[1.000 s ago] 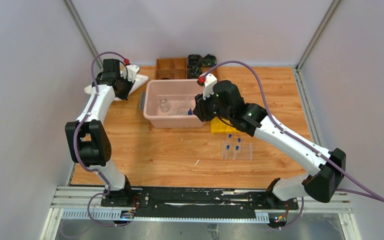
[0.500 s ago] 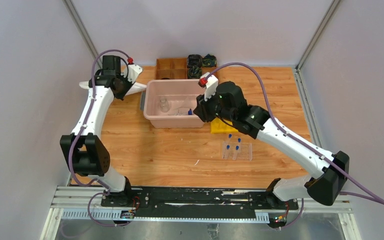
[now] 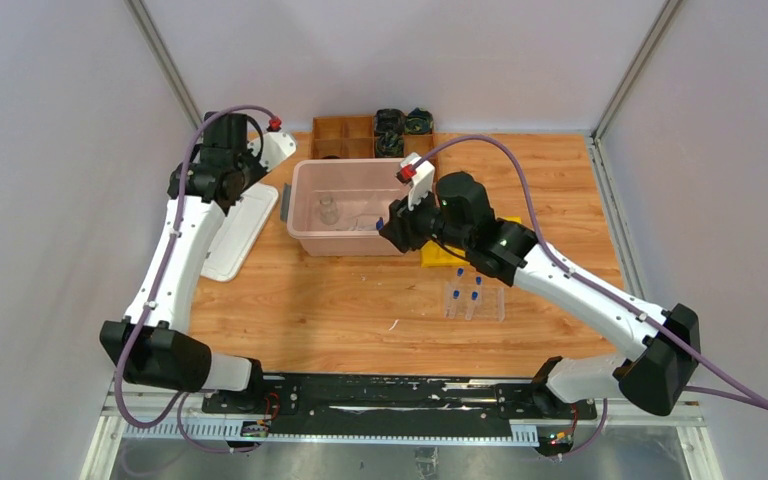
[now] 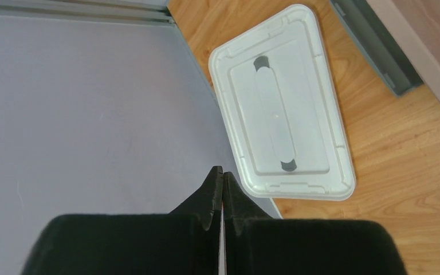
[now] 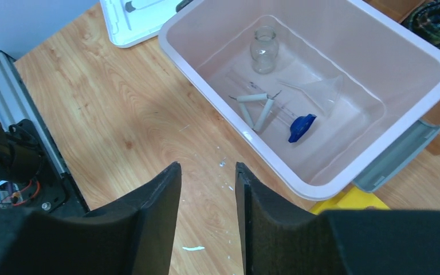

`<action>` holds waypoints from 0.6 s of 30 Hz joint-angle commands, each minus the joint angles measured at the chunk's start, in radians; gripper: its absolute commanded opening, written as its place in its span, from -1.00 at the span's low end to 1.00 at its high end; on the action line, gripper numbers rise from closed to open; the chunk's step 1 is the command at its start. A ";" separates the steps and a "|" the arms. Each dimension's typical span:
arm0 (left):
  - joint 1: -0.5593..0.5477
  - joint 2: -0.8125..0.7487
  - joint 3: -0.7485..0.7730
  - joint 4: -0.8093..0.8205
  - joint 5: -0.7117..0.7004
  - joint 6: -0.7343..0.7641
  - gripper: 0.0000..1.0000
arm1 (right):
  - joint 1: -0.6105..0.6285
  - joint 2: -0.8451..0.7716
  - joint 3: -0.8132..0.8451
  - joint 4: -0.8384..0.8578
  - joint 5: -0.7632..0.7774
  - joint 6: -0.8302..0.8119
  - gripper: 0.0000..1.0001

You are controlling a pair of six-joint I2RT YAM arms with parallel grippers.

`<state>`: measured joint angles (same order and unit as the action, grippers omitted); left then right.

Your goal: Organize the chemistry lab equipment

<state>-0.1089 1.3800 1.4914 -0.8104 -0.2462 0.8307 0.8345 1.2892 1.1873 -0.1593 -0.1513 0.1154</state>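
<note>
A pink bin (image 5: 217,86) holds a small clear beaker (image 5: 263,50), a clear funnel (image 5: 318,90), a white triangle (image 5: 256,109) and a small blue piece (image 5: 301,126). My right gripper (image 5: 208,172) hangs open and empty over the wood just before the bin's near rim, which in the top view puts my right gripper (image 3: 388,228) at the bin's (image 3: 305,215) near right corner. Blue-capped tubes stand in a clear rack (image 3: 473,298) further toward me. My left gripper (image 4: 222,172) is shut on nothing, raised beside a white lid (image 4: 281,109) at the table's left edge.
The white lid (image 3: 235,230) lies flat left of the bin. A yellow object (image 3: 440,255) sits by the bin's right corner. A wooden organizer (image 3: 345,138) and dark items (image 3: 403,122) stand behind the bin. Grey handles (image 5: 398,154) stick out from the bin's ends.
The white lid, earlier tilted up by my left gripper, now lies flat on the table, and the left arm has swung outward. My right gripper has drawn back slightly from the bin.
</note>
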 commanded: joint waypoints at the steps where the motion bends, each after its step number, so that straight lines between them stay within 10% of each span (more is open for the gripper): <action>1: -0.023 -0.037 0.058 -0.151 0.008 0.059 -1.00 | -0.009 -0.012 -0.032 0.114 -0.060 -0.021 -0.07; 3: -0.022 -0.048 0.037 -0.195 0.041 0.019 -1.00 | -0.008 -0.019 -0.048 0.128 -0.062 -0.022 -0.03; 8: 0.014 -0.033 -0.112 -0.159 0.145 -0.118 -0.17 | -0.002 -0.065 -0.101 0.151 -0.040 0.006 0.01; 18: 0.199 0.241 -0.107 -0.011 0.364 -0.270 -0.17 | 0.056 -0.114 -0.115 0.122 0.052 0.023 -0.04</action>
<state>0.0849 1.5684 1.3956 -0.9081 0.0219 0.6247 0.8536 1.2018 1.0851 -0.0593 -0.1574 0.1303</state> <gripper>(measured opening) 0.435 0.482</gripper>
